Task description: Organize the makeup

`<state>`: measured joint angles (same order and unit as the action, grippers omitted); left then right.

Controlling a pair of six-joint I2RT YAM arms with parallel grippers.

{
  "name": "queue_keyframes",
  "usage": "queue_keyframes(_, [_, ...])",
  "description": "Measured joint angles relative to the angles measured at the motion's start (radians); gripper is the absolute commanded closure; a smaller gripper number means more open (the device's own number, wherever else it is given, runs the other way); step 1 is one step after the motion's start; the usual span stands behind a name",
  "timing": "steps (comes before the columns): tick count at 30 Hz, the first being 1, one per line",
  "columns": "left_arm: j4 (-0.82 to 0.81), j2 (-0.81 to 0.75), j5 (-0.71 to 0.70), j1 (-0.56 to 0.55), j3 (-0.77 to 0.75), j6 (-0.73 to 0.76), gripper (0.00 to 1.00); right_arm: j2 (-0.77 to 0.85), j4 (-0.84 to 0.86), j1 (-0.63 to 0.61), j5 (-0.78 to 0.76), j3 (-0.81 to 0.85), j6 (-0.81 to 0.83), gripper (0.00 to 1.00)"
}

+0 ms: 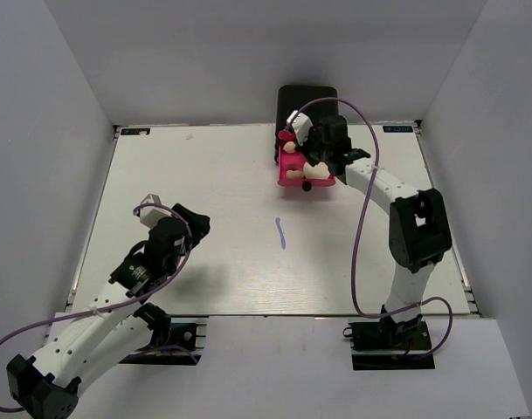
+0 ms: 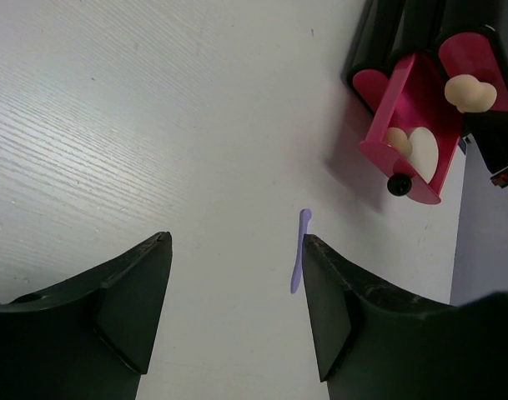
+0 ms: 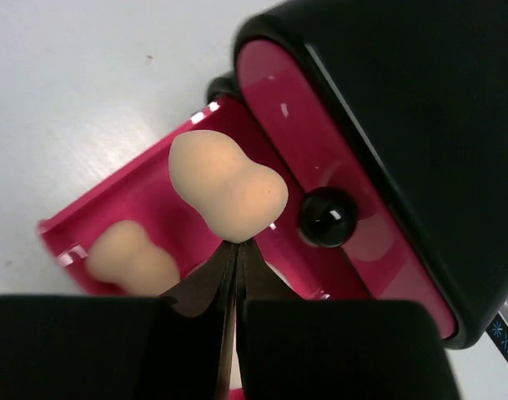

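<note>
Up close, the left gripper point(image 2: 237, 242) hangs wide and empty, with the purple stick point(image 2: 298, 250) on the table point(image 2: 112, 125) just past its fingertips. Farther out, the right gripper point(image 3: 235, 250) pinches the peach sponge point(image 3: 228, 190) over the open pink drawer point(image 3: 145, 196). A second sponge point(image 3: 133, 254) lies inside, blurred and partly hidden.

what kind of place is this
Probably a robot test cell: a white table boxed in by plain grey panels, two robot arms bolted at its near edge, and small props, a black box with pink drawers and a purple stick.
</note>
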<state>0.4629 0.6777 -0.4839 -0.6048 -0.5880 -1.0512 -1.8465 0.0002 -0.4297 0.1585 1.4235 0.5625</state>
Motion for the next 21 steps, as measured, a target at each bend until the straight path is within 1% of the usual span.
queue_keyframes(2, [-0.001, 0.007, 0.006, 0.0, 0.005, 0.0, 0.27, -0.043, -0.006, 0.013, -0.011, 0.041, -0.009, 1.0])
queue_keyframes(3, [-0.001, 0.013, 0.008, 0.0, 0.006, 0.0, 0.27, -0.06, -0.008, 0.019, -0.014, 0.057, -0.011, 0.91])
queue_keyframes(5, [-0.002, 0.023, 0.014, 0.0, 0.006, 0.0, 0.27, -0.085, -0.014, 0.029, -0.016, 0.077, -0.019, 0.81])
queue_keyframes(6, [-0.002, 0.027, 0.016, 0.0, 0.006, 0.0, 0.27, -0.094, -0.021, 0.032, -0.016, 0.082, -0.021, 0.73])
queue_keyframes(8, [-0.002, 0.031, 0.021, 0.0, 0.006, 0.0, 0.27, -0.103, -0.037, 0.037, -0.011, 0.086, -0.026, 0.66])
queue_keyframes(9, [-0.003, 0.033, 0.022, 0.0, 0.006, 0.0, 0.27, -0.103, -0.045, 0.038, -0.006, 0.086, -0.028, 0.59])
queue_keyframes(12, [-0.013, 0.04, 0.026, 0.0, 0.006, 0.0, 0.27, -0.104, -0.064, 0.039, 0.011, 0.086, -0.034, 0.56])
queue_keyframes(14, [-0.024, 0.049, 0.03, 0.0, 0.006, 0.003, 0.27, -0.104, -0.071, 0.042, 0.021, 0.086, -0.035, 0.56])
queue_keyframes(16, [-0.03, 0.06, 0.034, 0.0, 0.006, 0.004, 0.27, -0.103, -0.081, 0.043, 0.036, 0.086, -0.041, 0.69])
queue_keyframes(17, [-0.031, 0.066, 0.036, 0.0, 0.006, 0.005, 0.27, -0.102, -0.085, 0.043, 0.047, 0.086, -0.046, 0.78])
queue_keyframes(18, [-0.031, 0.071, 0.039, 0.0, 0.006, 0.006, 0.27, -0.098, -0.093, 0.047, 0.063, 0.086, -0.06, 1.0])
queue_keyframes(21, [-0.033, 0.078, 0.047, 0.0, 0.006, 0.007, 0.27, -0.057, -0.127, 0.066, 0.156, 0.078, -0.101, 1.0])
